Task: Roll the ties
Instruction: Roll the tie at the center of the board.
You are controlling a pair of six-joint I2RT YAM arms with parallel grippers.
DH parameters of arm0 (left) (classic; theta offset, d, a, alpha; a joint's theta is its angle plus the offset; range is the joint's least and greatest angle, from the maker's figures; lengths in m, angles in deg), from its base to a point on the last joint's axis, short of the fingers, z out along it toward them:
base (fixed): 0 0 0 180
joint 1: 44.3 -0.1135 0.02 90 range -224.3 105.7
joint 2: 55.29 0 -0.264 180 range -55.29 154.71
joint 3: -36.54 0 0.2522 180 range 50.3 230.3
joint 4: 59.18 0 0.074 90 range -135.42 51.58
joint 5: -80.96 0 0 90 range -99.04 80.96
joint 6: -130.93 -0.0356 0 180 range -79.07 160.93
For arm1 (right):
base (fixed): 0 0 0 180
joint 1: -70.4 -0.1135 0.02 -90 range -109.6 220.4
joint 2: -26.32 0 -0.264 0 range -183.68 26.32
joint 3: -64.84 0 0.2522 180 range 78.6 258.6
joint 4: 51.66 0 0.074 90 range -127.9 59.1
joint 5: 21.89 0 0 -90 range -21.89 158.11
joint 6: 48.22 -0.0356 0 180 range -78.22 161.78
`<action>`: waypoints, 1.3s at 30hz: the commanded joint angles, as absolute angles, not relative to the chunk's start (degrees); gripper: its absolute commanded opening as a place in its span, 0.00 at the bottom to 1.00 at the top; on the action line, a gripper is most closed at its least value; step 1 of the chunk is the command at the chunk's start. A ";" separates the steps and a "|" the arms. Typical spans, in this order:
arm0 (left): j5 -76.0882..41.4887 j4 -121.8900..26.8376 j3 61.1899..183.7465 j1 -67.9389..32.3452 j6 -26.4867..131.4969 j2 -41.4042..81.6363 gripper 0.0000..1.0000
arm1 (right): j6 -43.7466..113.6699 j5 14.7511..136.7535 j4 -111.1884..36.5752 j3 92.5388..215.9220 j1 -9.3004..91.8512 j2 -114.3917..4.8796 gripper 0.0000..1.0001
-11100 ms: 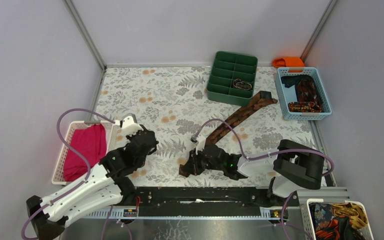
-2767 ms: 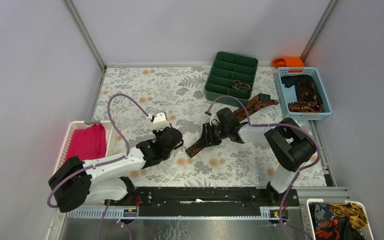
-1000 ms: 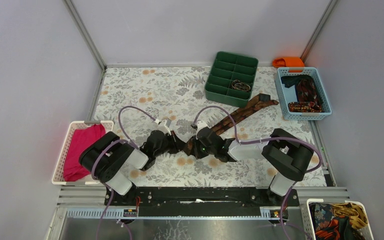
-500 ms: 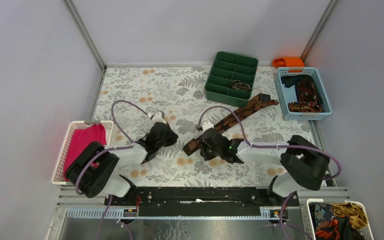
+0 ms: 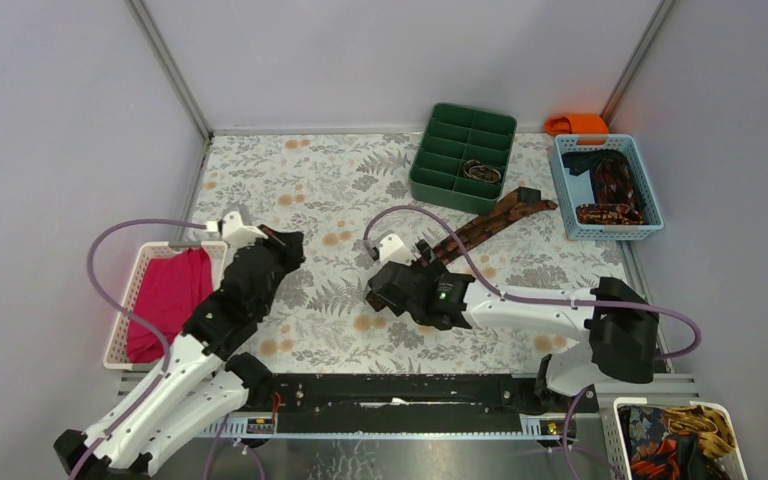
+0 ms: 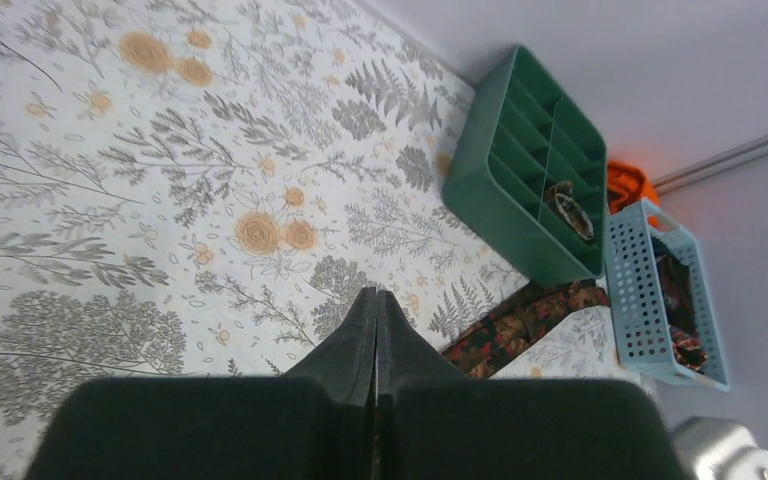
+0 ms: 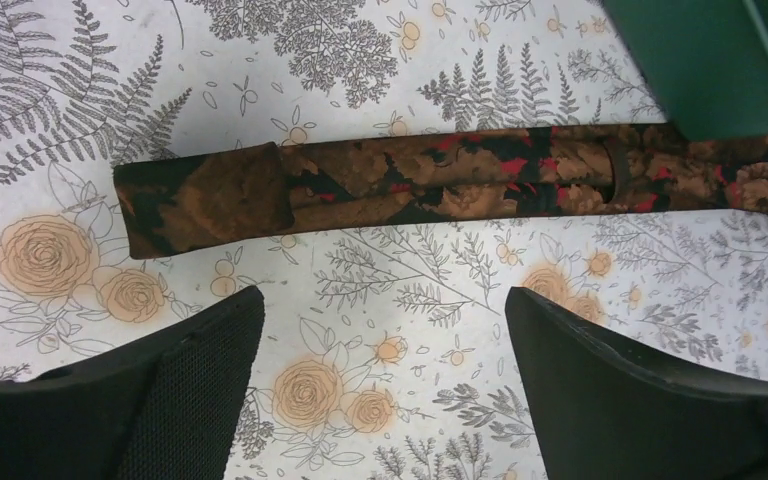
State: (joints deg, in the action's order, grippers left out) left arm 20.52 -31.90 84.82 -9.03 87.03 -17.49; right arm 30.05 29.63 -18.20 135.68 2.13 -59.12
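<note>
Right wrist view: right hand spread wide near the tie lying flat on the tabletop, left hand pressed together and empty, so rolling looks not yet begun, next up is pinching that folded end.

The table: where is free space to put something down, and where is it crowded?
Free: the far-left corner of the table, left of the green tray; also the near strip below the tie. Crowded: far right, around tray, tie and blue basket.
</note>
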 commanded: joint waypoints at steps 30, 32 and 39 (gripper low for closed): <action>21.60 -18.13 87.36 -8.70 84.24 -25.88 0.00 | 34.30 24.34 -14.92 156.29 -6.29 -89.47 0.83; 21.47 -18.20 87.29 -8.71 84.19 -25.91 0.00 | 34.27 23.95 -15.20 156.33 -5.97 -90.10 0.82; 21.46 -18.71 87.30 -8.70 83.91 -26.55 0.00 | 32.70 27.16 -15.10 155.89 -2.55 -90.75 0.67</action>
